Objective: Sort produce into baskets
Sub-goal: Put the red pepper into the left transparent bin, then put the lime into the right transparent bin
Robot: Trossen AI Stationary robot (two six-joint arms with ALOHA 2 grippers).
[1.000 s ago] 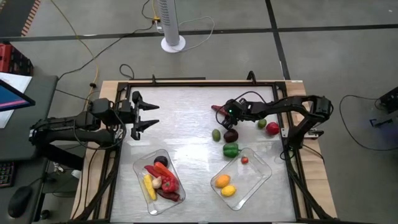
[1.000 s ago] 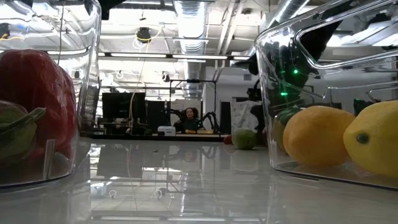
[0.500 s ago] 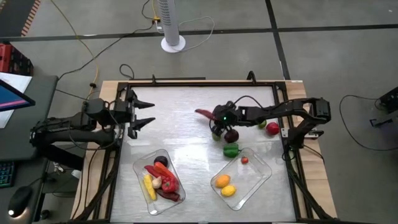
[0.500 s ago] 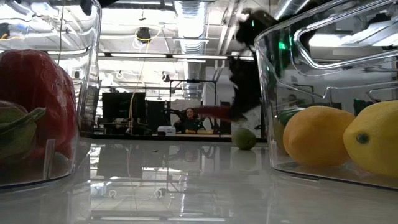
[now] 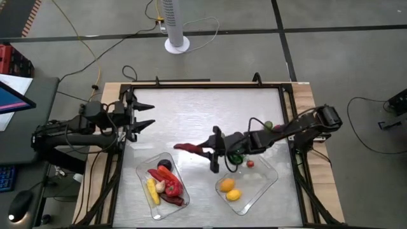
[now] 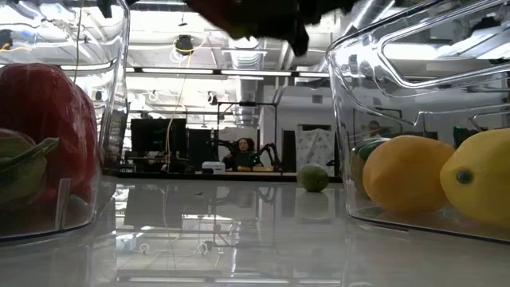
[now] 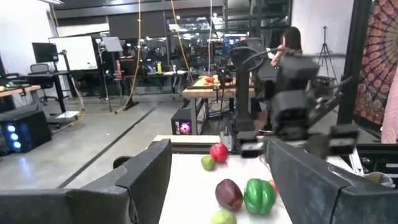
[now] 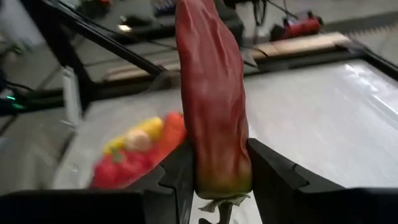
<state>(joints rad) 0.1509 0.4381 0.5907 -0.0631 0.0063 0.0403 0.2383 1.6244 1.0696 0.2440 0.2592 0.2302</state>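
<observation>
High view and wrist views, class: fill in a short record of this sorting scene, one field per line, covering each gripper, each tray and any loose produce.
right gripper: shut on a red chilli, above the table between the two trays
left gripper: open, empty, waiting at the table's left side
left tray: red and yellow pieces
right tray: orange and yellow fruits, small red piece
loose produce: green pepper, purple piece

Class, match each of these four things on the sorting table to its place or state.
Things:
1. long red chilli
2. round yellow lemon
3. left claw
4. yellow corn cob

Places or states:
A. in the left clear plastic basket
B. open, holding nothing
C. in the right clear plastic basket
D. clamped in the right claw

Pairs: 1-D, 2-C, 3-B, 4-A
</observation>
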